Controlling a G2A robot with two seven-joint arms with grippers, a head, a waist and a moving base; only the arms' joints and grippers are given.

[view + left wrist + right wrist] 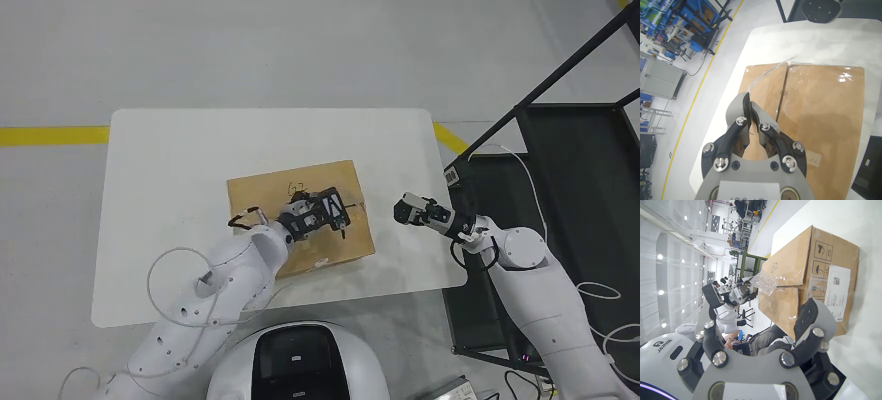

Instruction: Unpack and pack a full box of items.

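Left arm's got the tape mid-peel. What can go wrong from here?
1. The tape is a thin, crumpled strip pinched in the left gripper; it may tear or slip out before the seam is freed.
2. The right gripper is open and apart from the box, so pulling may drag the unbraced box.

Left arm [240, 262] jaws clamped shut; right arm [520, 250] jaws spread open.
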